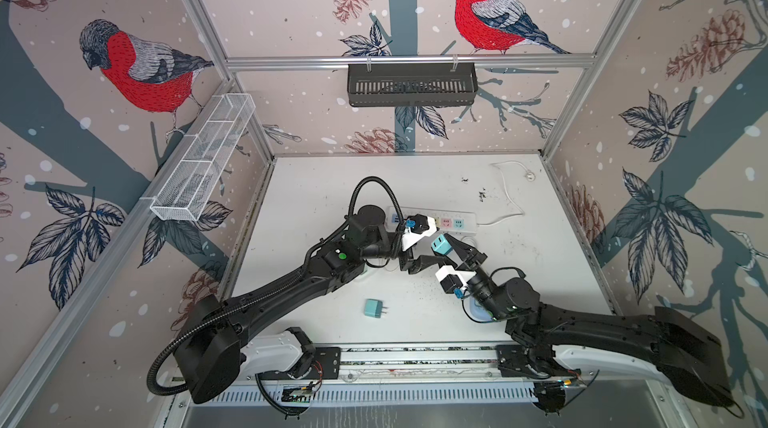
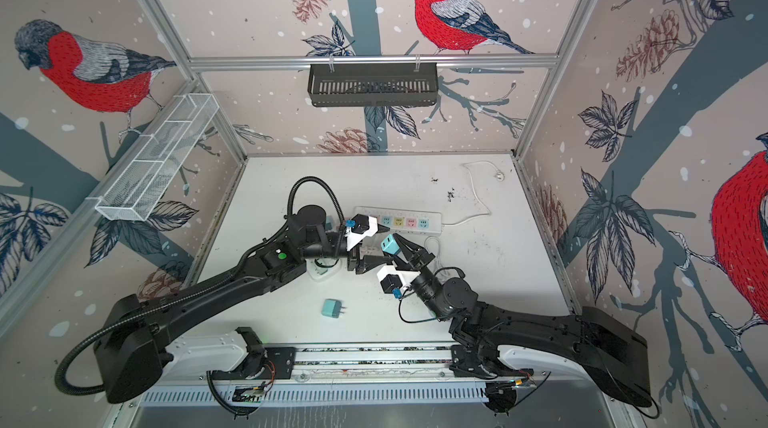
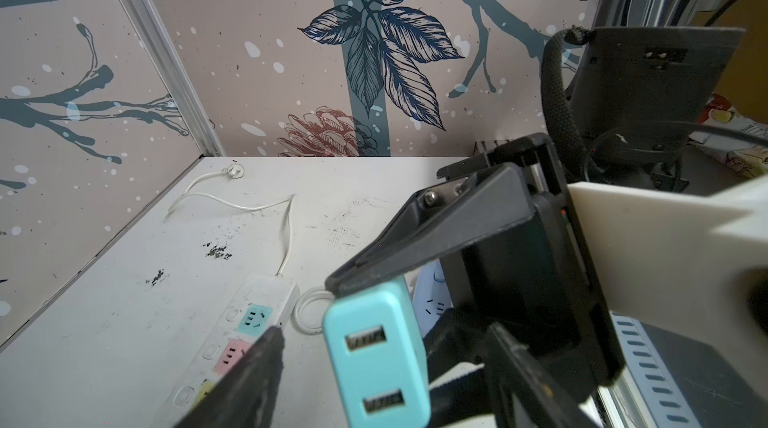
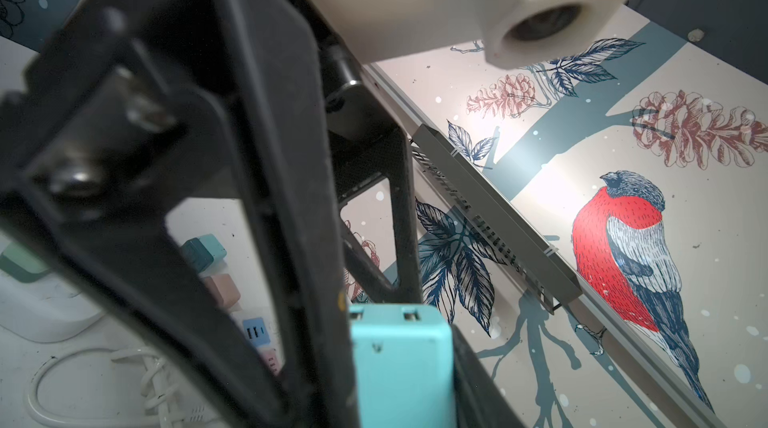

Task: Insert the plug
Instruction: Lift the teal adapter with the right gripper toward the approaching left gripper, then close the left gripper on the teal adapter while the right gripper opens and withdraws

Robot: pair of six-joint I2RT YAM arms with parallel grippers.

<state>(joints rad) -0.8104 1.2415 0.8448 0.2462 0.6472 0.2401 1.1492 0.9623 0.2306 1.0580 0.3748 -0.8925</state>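
The plug [image 1: 439, 244] [image 2: 390, 245] is a light blue block with two USB ports on its face. My right gripper [image 1: 448, 248] is shut on it and holds it above the table in front of the white power strip [image 1: 455, 223] [image 2: 409, 222] [image 3: 253, 313]. In the right wrist view the plug [image 4: 401, 367] sits tight between the right gripper's black fingers [image 4: 270, 322]. My left gripper [image 3: 384, 332] [image 1: 431, 248] is open and straddles the plug [image 3: 376, 359], with a visible gap between its fingers [image 3: 253, 376] and the plug. The plug's prongs are hidden.
A second teal plug [image 1: 374, 308] [image 2: 331, 308] lies on the table near the front. The strip's white cord [image 1: 509, 193] loops to the back right. A black basket [image 1: 411, 85] hangs on the back wall and a wire basket [image 1: 203, 155] on the left wall.
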